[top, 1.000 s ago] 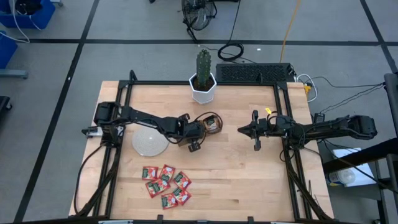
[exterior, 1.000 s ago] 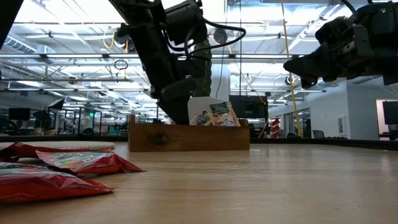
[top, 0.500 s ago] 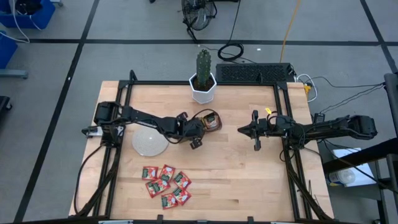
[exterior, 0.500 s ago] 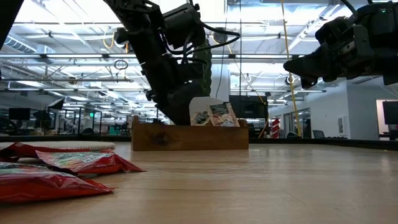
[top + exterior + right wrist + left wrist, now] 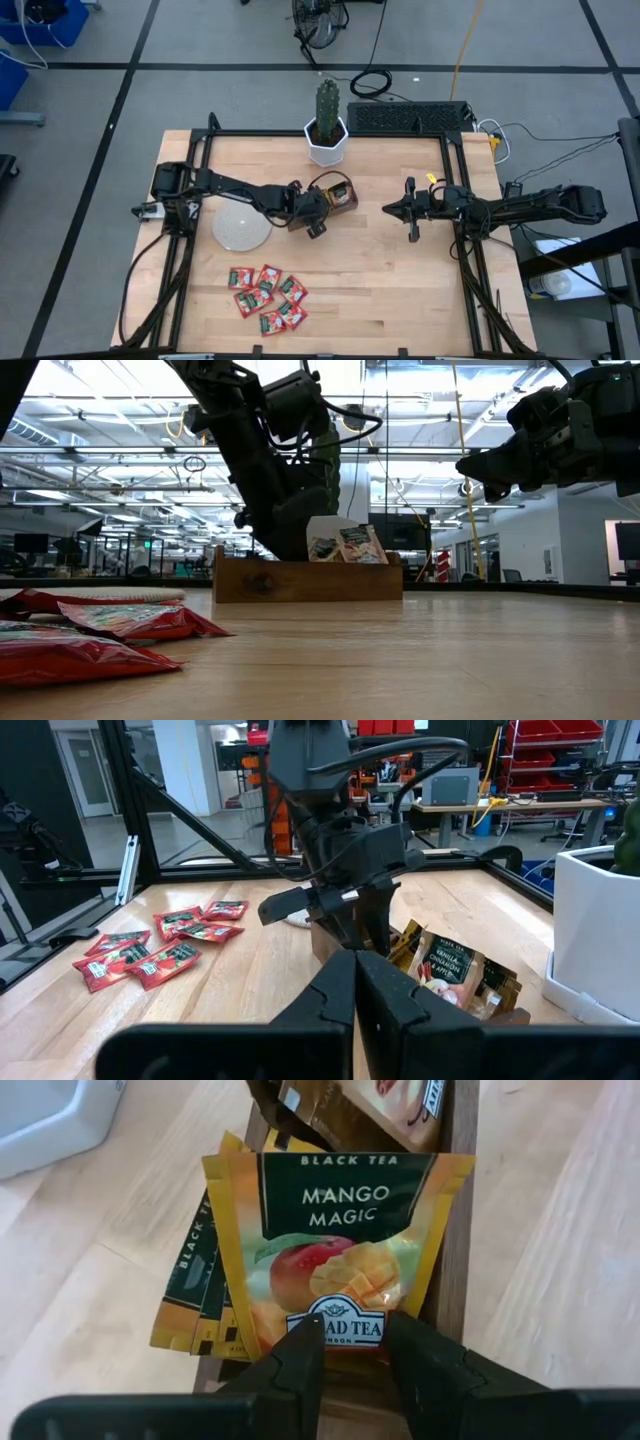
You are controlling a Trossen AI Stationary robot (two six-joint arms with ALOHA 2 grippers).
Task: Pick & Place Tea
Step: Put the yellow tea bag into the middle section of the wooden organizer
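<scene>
Orange-yellow and printed "Mango Magic", a tea sachet (image 5: 338,1250) sits pinched between the fingers of the left gripper (image 5: 352,1342), which hangs low over the brown wooden tray (image 5: 340,195) near the middle of the table (image 5: 390,270). Seen from the left wrist, the held sachet stands over the tray's compartment, fanned in front of more orange-yellow sachets (image 5: 195,1295) that lean just beside it in the same box, with brownish sachets (image 5: 365,1105) in the next section. From table height, two sachets (image 5: 345,544) poke above the tray's front wall, the left arm (image 5: 260,450) reaching down right behind them. A loose cluster of red sachets with green print (image 5: 267,292) lies flat well apart from the tray, on the near side of the table, with a round pale disc (image 5: 241,228) to the left of the tray. Beyond the tray stands a potted cactus (image 5: 327,122). The right gripper (image 5: 409,212) waits off to the tray's other side, its fingers pressed together and holding nothing.
</scene>
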